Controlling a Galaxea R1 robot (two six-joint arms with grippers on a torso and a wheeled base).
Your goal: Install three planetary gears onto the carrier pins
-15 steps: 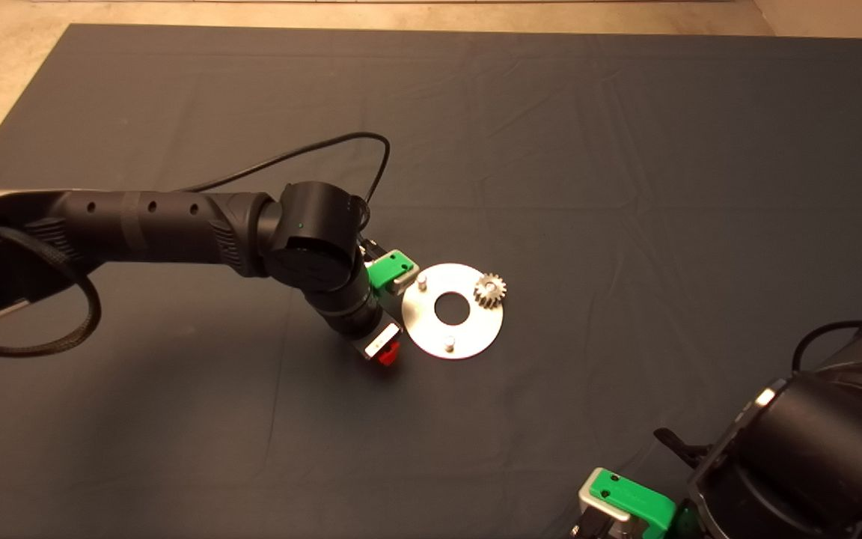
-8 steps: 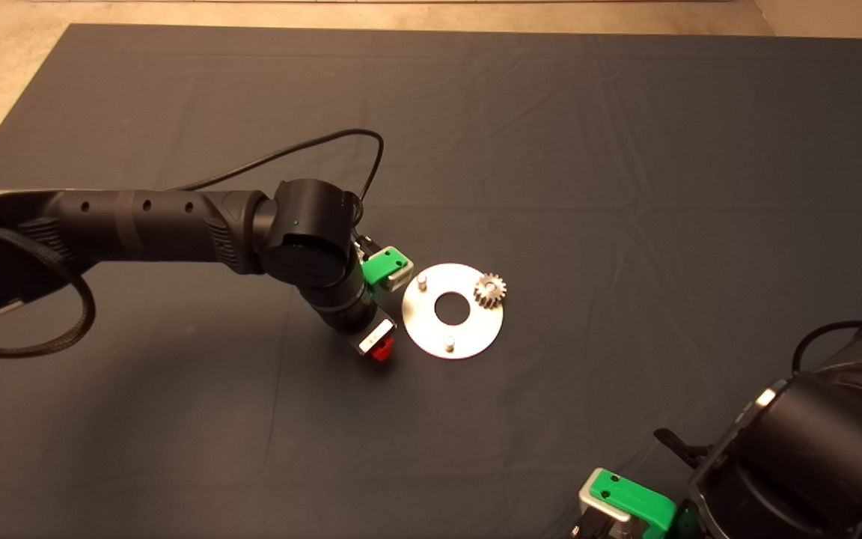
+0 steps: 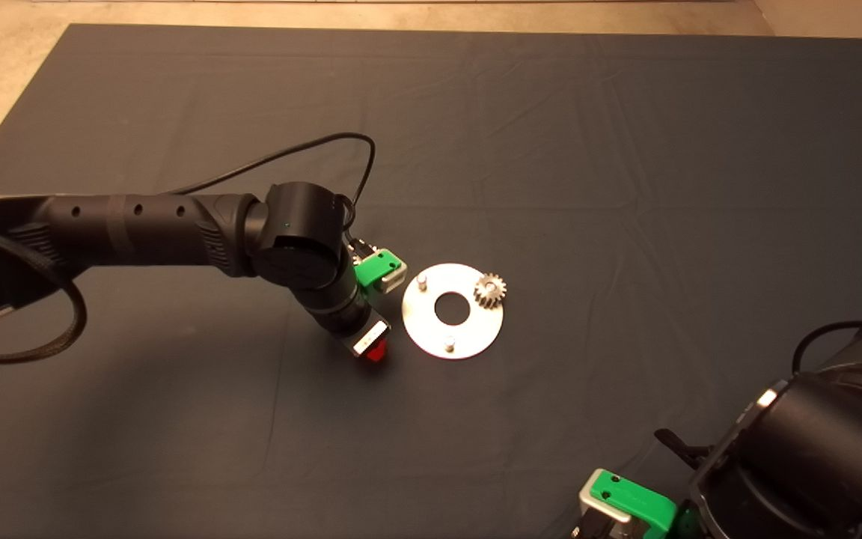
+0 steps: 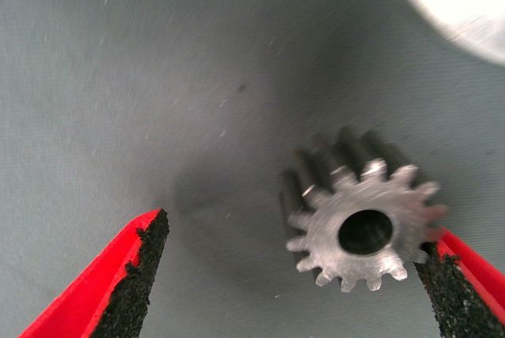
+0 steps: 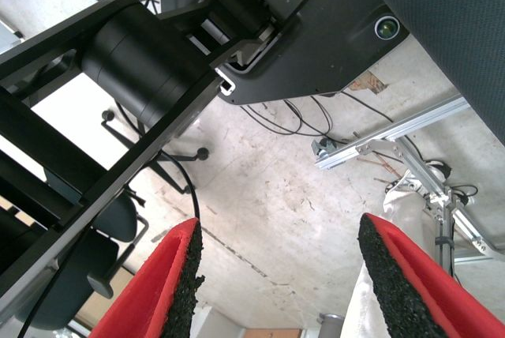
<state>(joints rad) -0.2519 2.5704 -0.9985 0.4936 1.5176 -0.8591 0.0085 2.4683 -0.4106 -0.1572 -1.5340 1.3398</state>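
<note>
The left gripper [image 3: 373, 318] is low over the mat [image 3: 551, 150], just beside the disc [image 3: 452, 333], fingers spread wide. In the left wrist view a loose gear [image 4: 359, 223] lies between them, hard against one pad [image 4: 446, 291] and well apart from the other [image 4: 142, 275]; it appears tilted, bore showing, though whether it rests on the mat or hangs off the pad cannot be told. In the head view this gear is hidden under the gripper. One gear [image 3: 489, 289] already sits on a pin at the disc's far edge; two pins [image 3: 422, 282] [image 3: 449, 343] stand bare, and the third gear just shows its edge at the top left of the left wrist view. The right gripper [image 3: 610, 503] is parked at the lower right edge, fingers apart on nothing. Risks, as judged: closing from this offset would push the gear sideways before the far pad meets it, so it may roll, tip flat or be pinched on tooth tips and slip. A skewed grasp would leave the bore off-axis to a pin, inviting a jam or a nudge that shifts the unsecured disc on the surface.
</note>
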